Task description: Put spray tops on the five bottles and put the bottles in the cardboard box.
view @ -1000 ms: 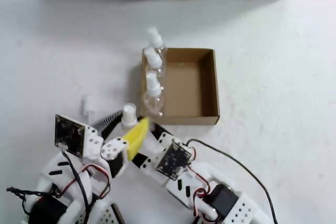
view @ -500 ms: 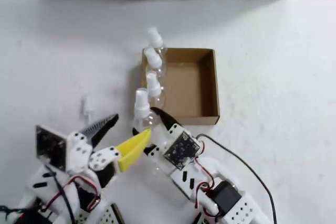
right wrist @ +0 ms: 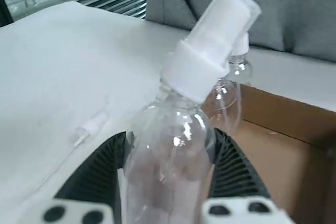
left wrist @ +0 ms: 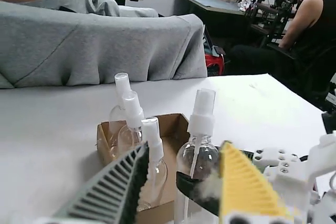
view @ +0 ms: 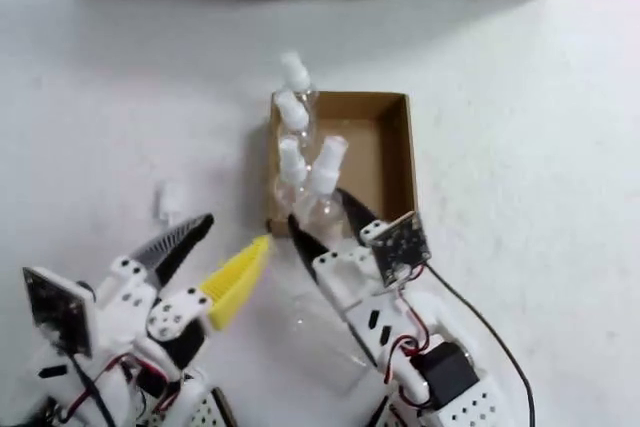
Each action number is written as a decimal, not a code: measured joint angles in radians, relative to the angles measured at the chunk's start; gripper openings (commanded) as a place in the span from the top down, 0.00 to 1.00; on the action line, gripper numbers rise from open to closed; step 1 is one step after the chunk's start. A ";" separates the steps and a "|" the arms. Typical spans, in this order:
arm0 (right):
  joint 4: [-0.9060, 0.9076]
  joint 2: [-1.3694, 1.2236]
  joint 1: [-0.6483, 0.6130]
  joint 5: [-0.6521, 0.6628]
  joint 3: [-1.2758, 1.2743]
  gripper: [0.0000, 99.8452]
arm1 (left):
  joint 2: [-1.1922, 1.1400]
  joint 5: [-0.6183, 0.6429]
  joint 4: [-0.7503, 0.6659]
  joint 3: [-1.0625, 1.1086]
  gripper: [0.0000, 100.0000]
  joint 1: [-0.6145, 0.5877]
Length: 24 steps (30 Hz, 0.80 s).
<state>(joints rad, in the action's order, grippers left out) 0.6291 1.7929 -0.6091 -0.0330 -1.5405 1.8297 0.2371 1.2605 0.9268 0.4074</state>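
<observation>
Holding clear plastic bottle with white spray top (view: 326, 172) by its belly in my closed right pincer (view: 325, 219), over near edge of brown cardboard box (view: 410, 167). Left pincer (view: 232, 232) wide open, empty. Bottle likely light, slick, crushable; a gentle belly grip suits.

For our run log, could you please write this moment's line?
right jaws: shut on capped clear plastic bottle at brown cardboard box; left jaws: open; box: three bottles

The held bottle (right wrist: 170, 145) is cut off at its base by the right wrist view's edge, between the fingers of the right claw (right wrist: 169, 169). From above, bottle and claw cover part of the cardboard box's (view: 403, 162) near wall. The loose spray top (view: 168, 199) is blurred, but its thin tube shows in the right wrist view.
</observation>
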 measured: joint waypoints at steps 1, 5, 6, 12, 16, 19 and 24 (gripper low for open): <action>-0.011 0.000 0.017 0.000 0.005 0.99 | 0.000 0.000 -0.032 0.023 0.97 0.000; -0.118 0.000 0.107 0.000 0.005 0.99 | 0.000 0.000 -0.137 0.121 0.98 0.000; -0.152 0.000 0.130 0.000 0.005 0.99 | 0.000 0.000 -0.146 0.132 0.98 0.000; -0.288 0.000 0.259 0.000 0.005 0.99 | 0.000 0.000 -0.157 0.135 0.98 0.115; -0.318 0.000 0.281 0.000 0.006 0.99 | 0.000 0.000 -0.157 0.173 0.98 0.250; -0.318 -0.009 0.284 0.000 0.061 0.99 | 0.000 -0.054 -0.178 0.233 0.98 0.367; -0.276 -0.141 0.285 -0.009 0.204 0.99 | -0.002 -0.110 -0.379 0.416 0.98 0.459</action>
<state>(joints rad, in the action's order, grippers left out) 0.3529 1.6517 -0.3237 -0.0422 -1.3364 1.8282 0.1266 0.8815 1.3426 0.8661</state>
